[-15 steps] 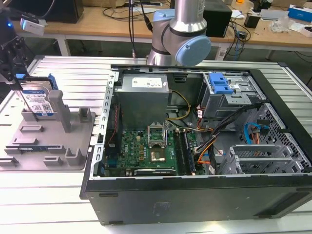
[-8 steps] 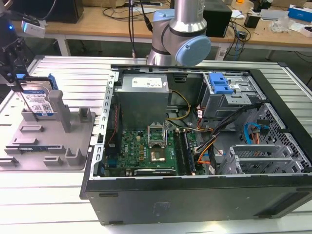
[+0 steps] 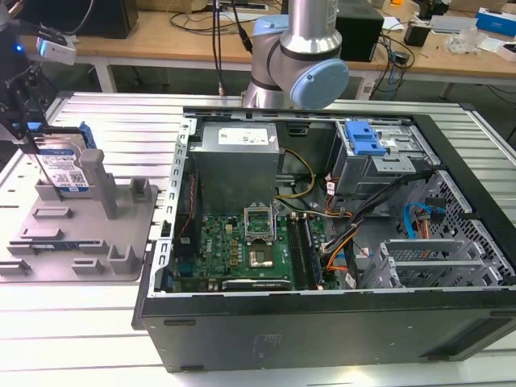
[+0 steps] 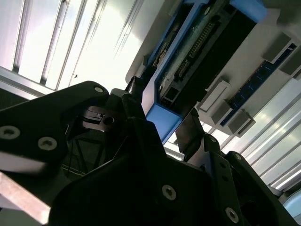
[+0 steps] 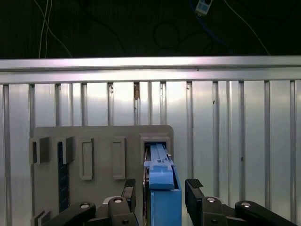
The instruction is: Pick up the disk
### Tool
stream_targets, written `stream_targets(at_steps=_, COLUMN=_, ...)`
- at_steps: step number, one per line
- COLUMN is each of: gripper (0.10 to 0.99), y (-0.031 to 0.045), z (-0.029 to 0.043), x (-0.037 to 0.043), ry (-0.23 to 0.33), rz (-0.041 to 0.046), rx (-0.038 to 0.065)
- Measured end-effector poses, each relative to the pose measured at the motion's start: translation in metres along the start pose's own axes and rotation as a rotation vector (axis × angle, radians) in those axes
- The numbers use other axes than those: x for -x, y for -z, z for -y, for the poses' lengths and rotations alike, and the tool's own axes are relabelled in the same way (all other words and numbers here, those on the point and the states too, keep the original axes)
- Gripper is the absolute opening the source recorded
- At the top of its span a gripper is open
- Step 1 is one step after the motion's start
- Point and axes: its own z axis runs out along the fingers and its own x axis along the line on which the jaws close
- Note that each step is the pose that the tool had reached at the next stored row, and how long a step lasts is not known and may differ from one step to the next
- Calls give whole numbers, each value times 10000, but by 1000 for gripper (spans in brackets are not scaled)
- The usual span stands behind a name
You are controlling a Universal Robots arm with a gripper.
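Now | jaws: spread, straddling upright disk (image 5: pixel 162 200), slim gaps each side; disk seated in grey holder (image 5: pixel 101 134)

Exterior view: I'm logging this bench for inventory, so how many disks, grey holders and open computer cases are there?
disk: 1
grey holder: 1
open computer case: 1
Total: 3

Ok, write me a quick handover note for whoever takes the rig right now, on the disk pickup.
Gripper: open, one finger on each side of the disk, with a gap showing at each finger.
Disk: upright in the grey holder, at the exterior view's left, beside the open computer case.
Done: gripper lined up over the disk.
Left: disk not yet gripped or lifted.
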Motion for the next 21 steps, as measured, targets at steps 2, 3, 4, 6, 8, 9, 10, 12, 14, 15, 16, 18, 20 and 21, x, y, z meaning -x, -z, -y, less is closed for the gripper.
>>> stream_targets(at_steps=2, gripper=541, y=-3, z=0, x=0, ry=0, rz=0, rx=-1)
stream_targets(at_steps=3, gripper=541, y=-5, z=0, x=0, ry=0, rz=1, rx=-1)
stream_targets(at_steps=4, gripper=541, y=-6, z=0, x=0, ry=0, rz=1, rx=-2)
stream_targets(at_steps=6, gripper=541, y=-8, z=0, x=0, ry=0, rz=1, rx=-2)
stream_targets(at_steps=8, gripper=541, y=-10, z=0, x=0, ry=0, rz=0, rx=-1)
stream_targets(at_steps=9, gripper=529, y=-10, z=0, x=0, ry=0, rz=1, rx=-1)
stream_targets(at_steps=10, gripper=463, y=-11, z=0, x=0, ry=0, rz=1, rx=-1)
stream_targets(at_steps=12, gripper=392, y=-11, z=0, x=0, ry=0, rz=1, rx=-1)
stream_targets(at_steps=14, gripper=392, y=-12, z=0, x=0, ry=0, rz=1, rx=-2)
stream_targets(at_steps=15, gripper=392, y=-12, z=0, x=0, ry=0, rz=0, rx=-2)
stream_targets(at_steps=16, gripper=392, y=-12, z=0, x=0, ry=0, rz=1, rx=-1)
stream_targets(at_steps=18, gripper=392, y=-12, z=0, x=0, ry=0, rz=0, rx=-2)
stream_targets(at_steps=20, gripper=376, y=-12, z=0, x=0, ry=0, rz=0, rx=-1)
stream_targets(at_steps=21, gripper=365, y=-13, z=0, x=0, ry=0, rz=1, rx=-2)
